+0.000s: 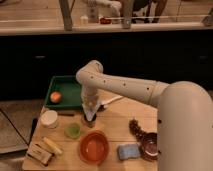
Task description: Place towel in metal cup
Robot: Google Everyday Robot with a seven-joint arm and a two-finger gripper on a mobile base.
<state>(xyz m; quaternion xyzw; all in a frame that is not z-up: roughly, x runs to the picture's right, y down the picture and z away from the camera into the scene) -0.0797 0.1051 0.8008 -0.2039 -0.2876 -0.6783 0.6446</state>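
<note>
**Item 1. Gripper** (90, 113): at the end of the only arm, pointing straight down over the left-centre of the wooden table (115, 120), just in front of the green tray (67, 86). Whether it is clenched or released cannot be told; its tip merges with a pale mass.

**Item 2. Towel** (88, 106): judged to be that pale mass, hanging upright at the gripper's tip. Its lower end meets the mouth of item 3, and its edge cannot be told apart from the gripper's housing.

**Item 3. Metal cup** (90, 120): small, dark and upright, directly beneath the gripper.

**Governing relation:** cup below, towel above, long axis vertical and in line with the cup's opening. The coming move is judged to be a straight descent and release, with no sideways correction. A fold catching the rim could tip the cup.

**Item 4. Surroundings, outward:**
- green cup (73, 131), near the metal cup, front-left
- white utensil (113, 101), just to its right
- white container (49, 119), to its left
- orange fruit (55, 96), inside the tray
- red bowl (94, 147), at the front
- blue sponge (128, 151), beside the red bowl
- dark bowl (150, 146), at the far right
- yellow item (52, 145), at the front-left corner
</note>
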